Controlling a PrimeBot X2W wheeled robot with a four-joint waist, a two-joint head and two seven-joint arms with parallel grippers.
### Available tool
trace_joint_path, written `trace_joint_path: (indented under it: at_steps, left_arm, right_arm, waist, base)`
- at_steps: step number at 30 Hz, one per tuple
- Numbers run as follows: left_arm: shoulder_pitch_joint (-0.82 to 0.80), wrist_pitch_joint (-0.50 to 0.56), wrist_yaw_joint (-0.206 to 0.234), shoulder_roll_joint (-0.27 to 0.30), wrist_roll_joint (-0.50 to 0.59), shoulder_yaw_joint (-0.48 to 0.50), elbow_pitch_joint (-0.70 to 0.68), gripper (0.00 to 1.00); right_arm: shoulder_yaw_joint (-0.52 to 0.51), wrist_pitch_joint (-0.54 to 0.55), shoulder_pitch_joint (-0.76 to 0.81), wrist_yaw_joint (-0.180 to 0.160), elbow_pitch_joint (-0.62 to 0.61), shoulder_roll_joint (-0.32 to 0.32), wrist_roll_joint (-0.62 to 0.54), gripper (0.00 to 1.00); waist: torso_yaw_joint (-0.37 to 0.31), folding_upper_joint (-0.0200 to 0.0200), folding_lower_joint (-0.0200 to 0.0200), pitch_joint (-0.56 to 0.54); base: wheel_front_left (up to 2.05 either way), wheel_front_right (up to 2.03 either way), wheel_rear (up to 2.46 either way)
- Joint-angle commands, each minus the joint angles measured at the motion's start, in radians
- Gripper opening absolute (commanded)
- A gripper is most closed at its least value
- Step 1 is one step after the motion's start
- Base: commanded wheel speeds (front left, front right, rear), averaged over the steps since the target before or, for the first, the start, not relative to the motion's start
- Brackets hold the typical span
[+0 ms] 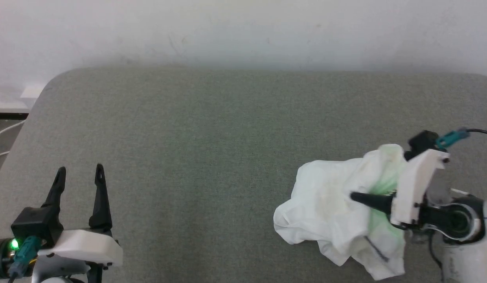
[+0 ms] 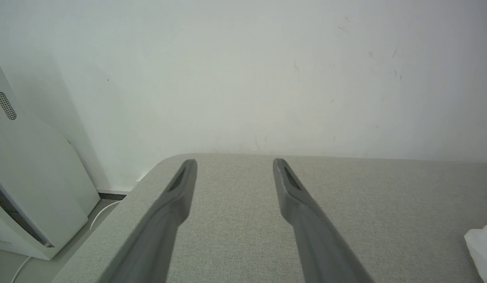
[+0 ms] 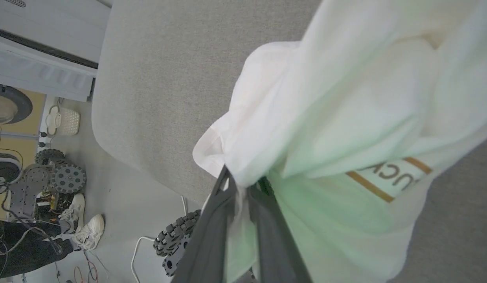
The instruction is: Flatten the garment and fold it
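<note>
Two grippers are before you in the head view, and they are in different states. Your right gripper (image 1: 367, 198) is turned sideways and it is clamped on the garment (image 1: 329, 204). One dark finger lies on top of the white cloth, and the other finger is hidden under it. The garment is gathered in a crumpled bunch around the fingers. Most of it spreads beyond the fingertips, and some folds fall beside the white body of the gripper. A dark zigzag seam (image 1: 375, 247) shows on the fold below the finger. I cannot tell if the lowest folds touch the grey table (image 1: 196, 137) or hang just over it.

In the right wrist view you see the same grip from close. The two fingers (image 3: 212, 236) stand almost together, with a thin strip of cloth pinched between them. The rest of the garment rises from the fingertips and spreads to the right of them. The logo patch (image 3: 388, 177), with brown lines and brown letters, is just to the right of the fingertips, on a fold with a pale green tint. Far to the left of the fingers, a pair of white shoes (image 3: 84, 230) stands on the floor.

Your left gripper (image 1: 80, 169) holds nothing. Its two fingers are well apart and point over the bare table toward the wall (image 2: 243, 70). In the left wrist view, a small white corner of the garment is at the right edge, well apart from this gripper.
</note>
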Motion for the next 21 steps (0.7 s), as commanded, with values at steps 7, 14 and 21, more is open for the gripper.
trace_joint_path:
  at_steps: [7, 14, 21]
  left_arm:
    - [-0.037, 0.006, -0.017, -0.012, -0.001, -0.026, 0.008, 1.00]
    - [-0.062, -0.006, -0.024, -0.035, 0.001, -0.041, 0.022, 1.00]
    - [-0.071, -0.028, -0.026, -0.051, -0.001, -0.041, 0.039, 1.00]
  right_arm:
    - [0.109, -0.071, -0.066, -0.001, 0.091, 0.060, 0.088, 0.00]
    - [0.278, -0.252, -0.105, -0.001, 0.240, 0.061, 0.075, 0.48]
    - [0.374, -0.408, -0.152, -0.001, 0.315, 0.061, 0.003, 1.00]
  waist:
    - [0.042, 0.0000, 0.0000, 0.011]
    - [0.075, 0.0000, 0.0000, 0.056]
    - [0.080, 0.0000, 0.0000, 0.085]
  base:
    - [0.00, 0.00, 0.00]
    - [0.00, 0.00, 0.00]
    - [0.00, 0.00, 0.00]
